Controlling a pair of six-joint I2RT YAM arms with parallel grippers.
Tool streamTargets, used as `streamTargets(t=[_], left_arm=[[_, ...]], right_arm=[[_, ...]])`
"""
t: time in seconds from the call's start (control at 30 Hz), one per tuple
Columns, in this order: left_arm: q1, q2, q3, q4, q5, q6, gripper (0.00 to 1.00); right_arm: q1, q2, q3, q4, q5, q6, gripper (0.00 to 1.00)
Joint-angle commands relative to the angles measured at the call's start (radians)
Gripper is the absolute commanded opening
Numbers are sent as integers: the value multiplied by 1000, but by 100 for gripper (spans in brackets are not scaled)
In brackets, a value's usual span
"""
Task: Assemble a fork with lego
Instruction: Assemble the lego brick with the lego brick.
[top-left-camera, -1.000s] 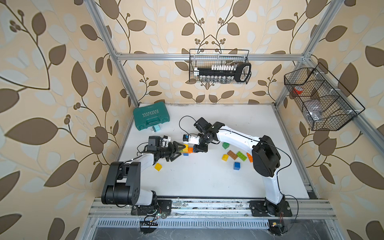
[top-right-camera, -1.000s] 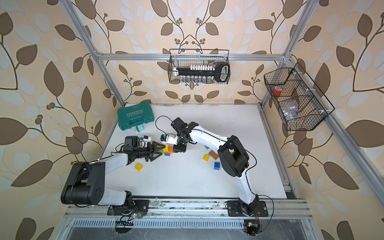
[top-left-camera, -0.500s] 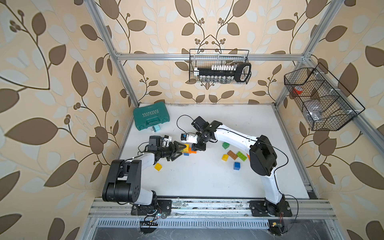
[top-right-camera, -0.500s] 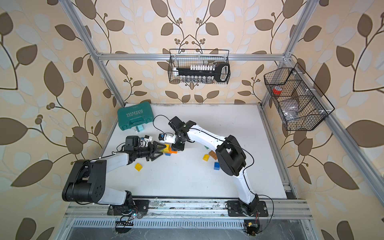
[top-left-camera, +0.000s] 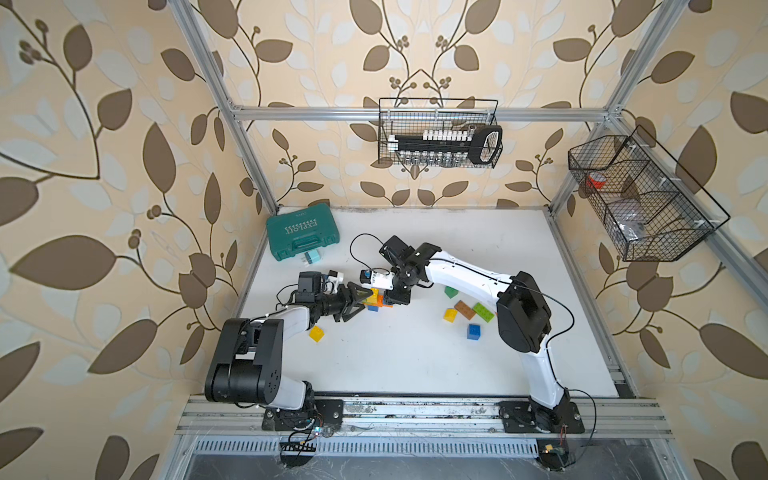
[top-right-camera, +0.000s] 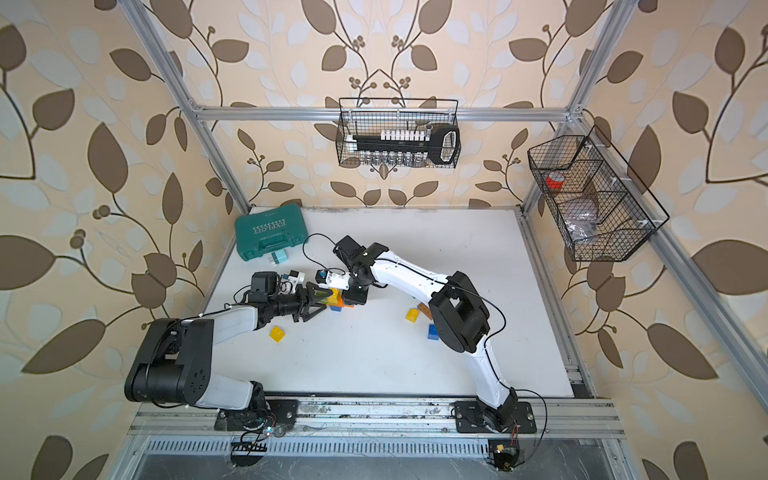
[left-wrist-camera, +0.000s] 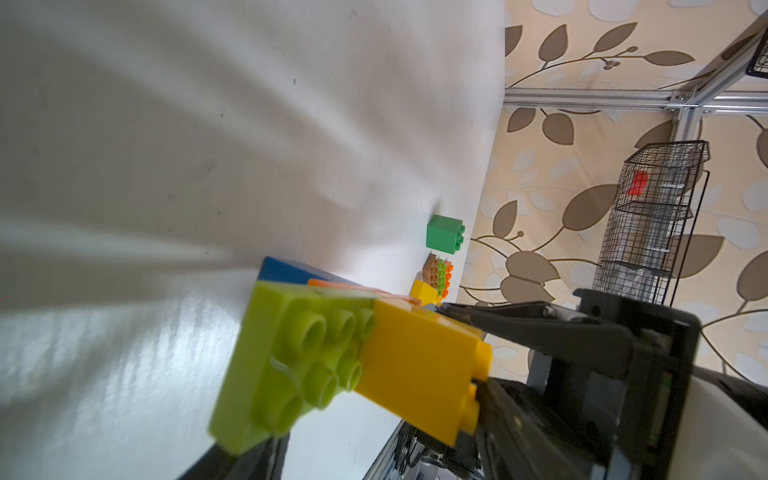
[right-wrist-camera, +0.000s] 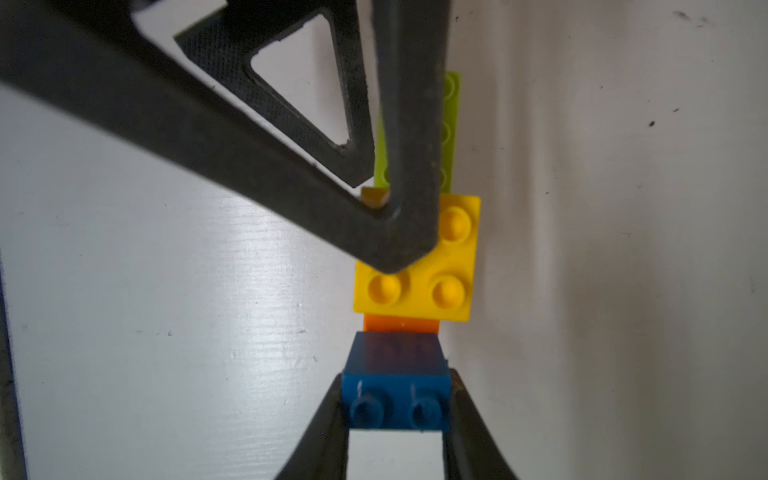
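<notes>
Over the white table (top-left-camera: 415, 365), the right gripper (right-wrist-camera: 395, 388) pinches a blue brick (right-wrist-camera: 395, 361); the left gripper (top-left-camera: 357, 302) straddles the lime brick (left-wrist-camera: 282, 357) (clamped or loose, I cannot tell).

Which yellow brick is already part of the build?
The yellow brick joined to the lime plate, near the right pincer's blue brick; the other two lie loose on the table.

Robot lab test cell. Aluminium frame (top-left-camera: 311, 112) is boxing in a white tabletop (top-left-camera: 415, 365); leaf wallpaper (top-left-camera: 104, 166) is covering the panels. Two robot arms (top-left-camera: 521, 316) are sitting bolted to a front rail (top-left-camera: 415, 409). Wire baskets (top-left-camera: 386, 124) are hanging on walls; teal tool case (top-left-camera: 301, 235) is lying in a corner.
</notes>
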Motion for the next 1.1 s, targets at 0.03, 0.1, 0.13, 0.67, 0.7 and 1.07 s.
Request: streamTargets(t=[0.03,0.1,0.13,0.67,0.7,1.07], left_arm=[[-10,28,-42,-93,-86,4,70],[-10,27,-44,-92,-88,3,70],[-11,28,-44,-91,-88,3,70],[-11,35,-41,-94,-94,3,70],[-11,37,-41,-94,-94,3,70],[-9,39,-47,-85,-94,-5,70]], right_arm=[[12,37,6,-36,33,52,30],[12,37,3,-41,44,56,29],[12,34,-5,-38,48,52,29],[5,-4,-33,-60,60,-18,30],[5,-4,-30,-65,60,-23,30],[-6,75,2,-147,-4,-1,30]])
